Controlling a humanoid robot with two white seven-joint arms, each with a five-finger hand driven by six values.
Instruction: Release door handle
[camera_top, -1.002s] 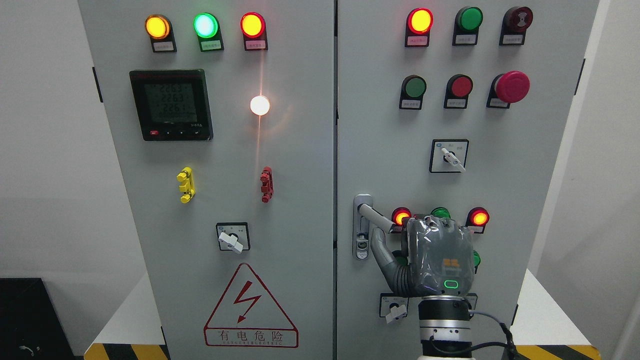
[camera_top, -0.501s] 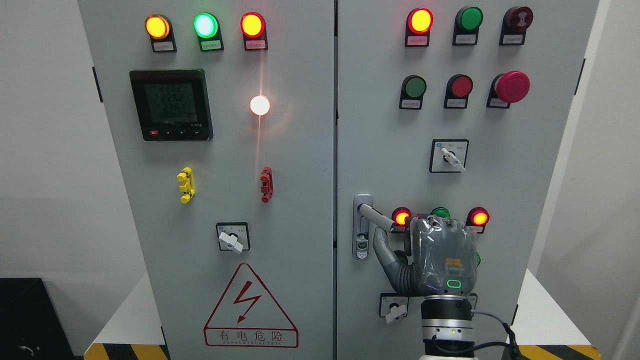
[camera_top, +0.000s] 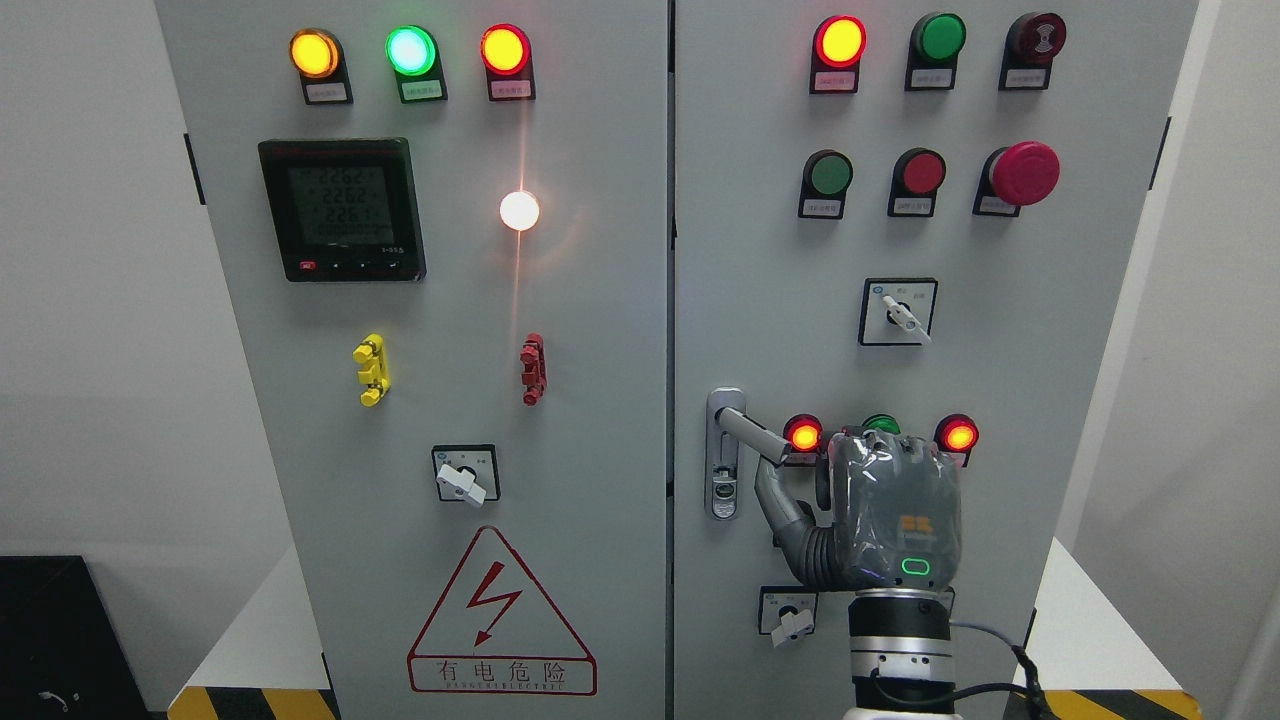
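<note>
Door handle (camera_top: 752, 434): grey metal lever on the right-hand door (camera_top: 760, 250) of a grey electrical cabinet (camera_top: 600, 300), mounted near that door's left edge, just beside the seam between the two doors. Cabinet doors carry indicator lamps, rotary switches, a digital meter (camera_top: 342, 210) and a red mushroom button (camera_top: 1022, 172); a triangular shock-warning sign (camera_top: 500, 615) sits low on the left door. Handle's backplate (camera_top: 724, 455) is a narrow upright strip with a keyhole low down; the lever slopes down to the right from a pivot near the plate's top. Judged rigid, smooth and somewhat slippery, turning stiffly on its pivot, not fragile; best taken along the free outer end of the lever, where leverage is greatest. Right hand (camera_top: 880, 510), grey, wrapped in clear film, rises from the bottom edge right of centre; its back faces the camera, thumb (camera_top: 778, 500) extended up-left below the lever. Remaining fingers are hidden behind the palm, so whether they grip the lever's end cannot be told. Left hand out of view.
</note>
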